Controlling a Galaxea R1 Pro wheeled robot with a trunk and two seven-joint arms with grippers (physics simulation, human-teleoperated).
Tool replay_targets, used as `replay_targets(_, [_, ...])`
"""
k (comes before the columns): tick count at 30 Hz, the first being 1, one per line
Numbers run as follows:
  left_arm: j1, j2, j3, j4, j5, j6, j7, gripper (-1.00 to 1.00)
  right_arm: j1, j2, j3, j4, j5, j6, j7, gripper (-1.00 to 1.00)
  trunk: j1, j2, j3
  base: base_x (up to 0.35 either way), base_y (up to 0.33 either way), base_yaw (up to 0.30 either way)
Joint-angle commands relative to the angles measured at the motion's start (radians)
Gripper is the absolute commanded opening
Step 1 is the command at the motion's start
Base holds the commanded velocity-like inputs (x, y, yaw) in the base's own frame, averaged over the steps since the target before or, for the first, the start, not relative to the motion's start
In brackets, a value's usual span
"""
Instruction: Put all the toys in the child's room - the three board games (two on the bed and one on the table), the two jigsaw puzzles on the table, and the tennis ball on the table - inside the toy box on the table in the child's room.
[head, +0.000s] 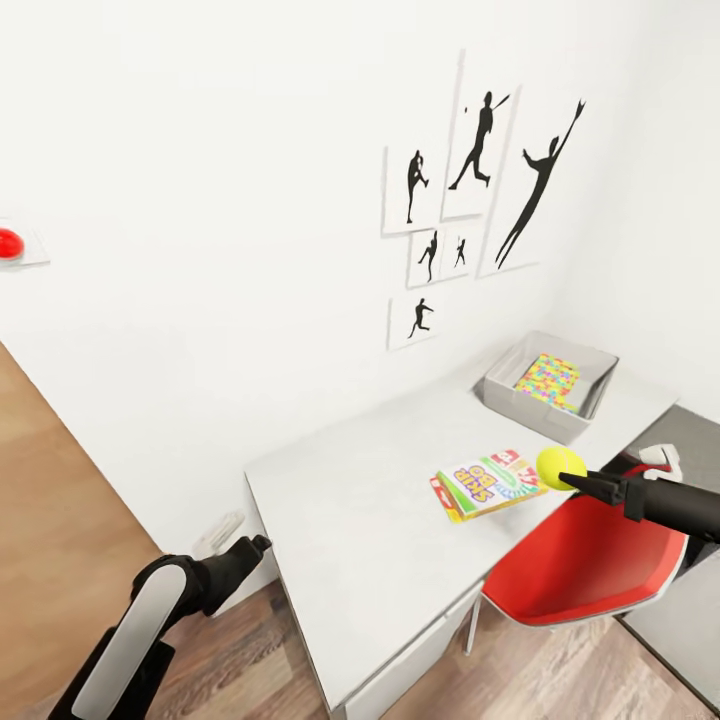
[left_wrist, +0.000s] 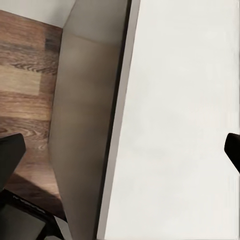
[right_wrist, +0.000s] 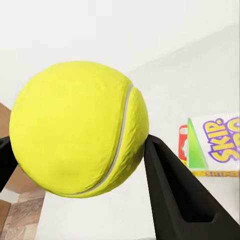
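Left arm (head: 150, 610) low at the near corner of the table (head: 370, 540), over wood floor (head: 60, 520); its left gripper (head: 255, 545) points at the table's dark side. Cannot tell how its jaws stand. In the left wrist view, the pale table top (left_wrist: 175, 125) and a strip of plank floor (left_wrist: 25, 75).

Right gripper (head: 572, 478) reaches in above the red chair (head: 580, 565), at the table's front edge. Jaws pinch the tennis ball (head: 560, 466); in the right wrist view the ball (right_wrist: 80, 130) sits squeezed between 2 black fingers (right_wrist: 175, 190), held off the table.

Just beside the ball, SKIP-BO board game (head: 488, 484) lies flat on the table top, near the front edge; its printed corner shows past the ball in the right wrist view (right_wrist: 212, 145).

Farther along the table, the toy box (head: 530, 400) sits against the wall. 1 jigsaw puzzle (head: 548, 381) lies inside it, tilted against the far wall of the tray.

On the white wall above, 6 black baseball-player silhouette pictures (head: 470, 190). Far off along the same wall, a red round button (head: 10, 243).
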Motion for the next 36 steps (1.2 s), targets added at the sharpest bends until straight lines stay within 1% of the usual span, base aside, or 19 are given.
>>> replay_targets(1, [-0.001, 0.001, -0.001, -0.001, 0.005, 0.001, 0.007, 1.00, -0.001, 0.000, -0.001, -0.001, 0.011, 0.015, 0.012, -1.00, 0.001, -0.002, -0.001, 0.000, 0.000, -0.158])
replay_targets(7, [-0.001, 0.001, -0.001, -0.001, -0.005, -0.003, 0.007, 1.00, -0.001, -0.002, -0.003, -0.001, 0.011, 0.010, 0.014, -1.00, 0.001, -0.002, 0.003, 0.000, 0.000, -0.192])
replay_targets(8, [-0.001, 0.000, -0.002, -0.001, -0.017, -0.003, 0.007, 1.00, -0.001, -0.003, -0.007, -0.001, 0.011, 0.010, 0.014, -1.00, 0.001, -0.002, 0.004, 0.000, 0.000, -0.196])
replay_targets(9, [-0.001, -0.002, -0.004, -0.001, -0.037, -0.003, 0.007, 1.00, -0.001, -0.003, -0.023, -0.001, 0.010, 0.010, 0.014, -1.00, 0.001, -0.002, 0.005, 0.000, 0.000, -0.191])
replay_targets(13, [-0.001, -0.004, -0.005, -0.001, -0.052, -0.003, 0.007, 1.00, -0.001, -0.005, -0.035, -0.001, 0.010, 0.009, 0.014, -1.00, 0.001, -0.002, 0.008, 0.000, 0.000, -0.189])
replay_targets(20, [-0.001, -0.005, -0.007, -0.001, -0.063, -0.003, 0.007, 1.00, -0.001, -0.005, -0.044, -0.001, 0.009, 0.009, 0.014, -1.00, 0.001, -0.002, 0.014, 0.000, -0.014, -0.172])
replay_targets(23, [-0.001, -0.004, -0.016, -0.001, -0.065, -0.003, 0.007, 1.00, -0.001, -0.005, -0.044, -0.001, 0.009, 0.009, 0.014, -1.00, 0.001, -0.002, 0.016, 0.000, -0.142, -0.097])
replay_targets(25, [-0.001, -0.002, -0.032, -0.001, -0.066, -0.003, 0.008, 1.00, -0.001, -0.006, -0.045, -0.001, 0.009, 0.009, 0.014, -1.00, 0.001, -0.002, 0.016, 0.000, -0.200, -0.054])
replay_targets(32, [-0.001, -0.001, -0.049, -0.001, -0.067, -0.004, 0.009, 1.00, -0.001, -0.006, -0.045, -0.001, 0.009, 0.009, 0.014, -1.00, 0.001, -0.002, 0.017, 0.000, -0.253, -0.023])
replay_targets(36, [-0.001, 0.000, -0.051, -0.001, -0.067, -0.004, 0.009, 1.00, -0.002, -0.006, -0.045, -0.001, 0.009, 0.009, 0.014, -1.00, 0.001, -0.002, 0.017, 0.000, -0.296, -0.005])
